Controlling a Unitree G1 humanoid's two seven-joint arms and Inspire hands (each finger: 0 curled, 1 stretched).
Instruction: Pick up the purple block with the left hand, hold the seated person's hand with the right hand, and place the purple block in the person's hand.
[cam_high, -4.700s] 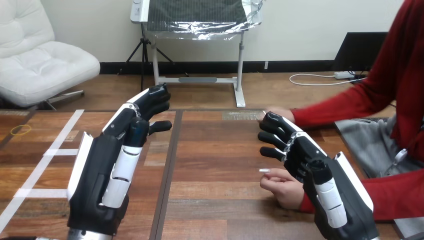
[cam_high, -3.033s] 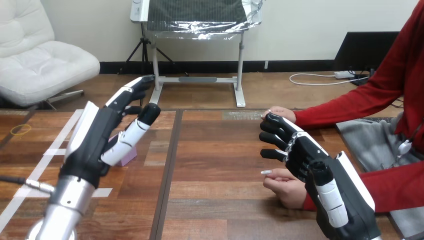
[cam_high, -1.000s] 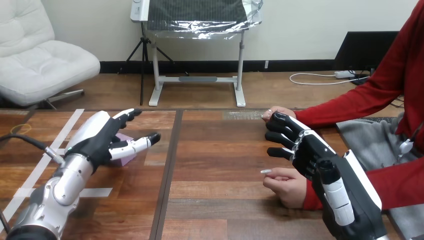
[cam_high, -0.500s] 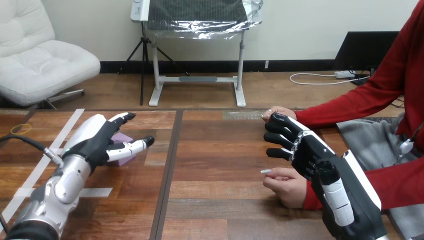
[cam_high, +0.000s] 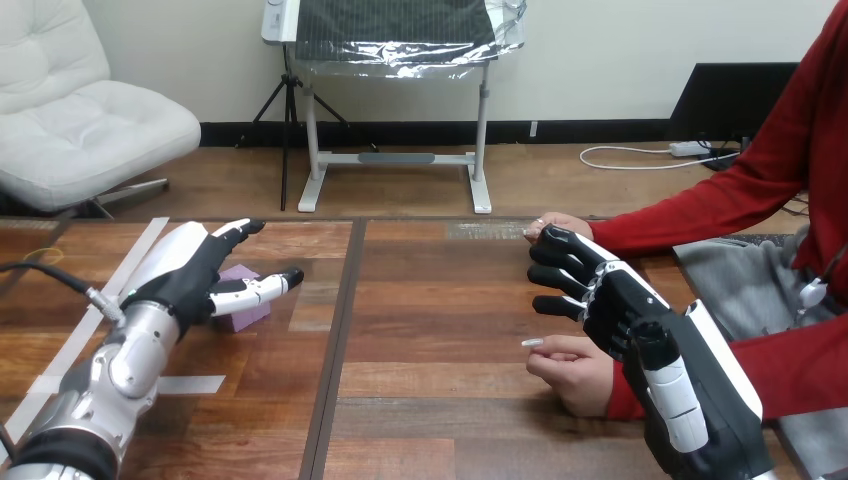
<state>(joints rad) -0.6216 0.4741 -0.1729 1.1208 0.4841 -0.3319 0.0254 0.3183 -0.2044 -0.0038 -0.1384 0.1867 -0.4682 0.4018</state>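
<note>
At the table's left side, the left hand (cam_high: 185, 268) reaches out on its silver forearm (cam_high: 112, 372), with its glossy white back shell turned up. Its jointed fingers are spread and nearly straight above the purple block (cam_high: 246, 313), and its thumb (cam_high: 258, 289) stretches across the block's near side. They are not closed on the block. The block is a small matte cuboid lying flat on the table (cam_high: 430, 300) of dark wooden planks, beside flat strips of white tape (cam_high: 140, 248).

On the other side, the right hand (cam_high: 615, 300) is raised over the table, its black fingers loosely bent with gaps between them and nothing in their grasp. Just below it and nearer the robot, the person's near hand (cam_high: 572, 372) rests on the wood with its fingers curled in. The person's far hand (cam_high: 560, 224) lies at the table's far edge, just behind the right hand's fingertips.
</note>
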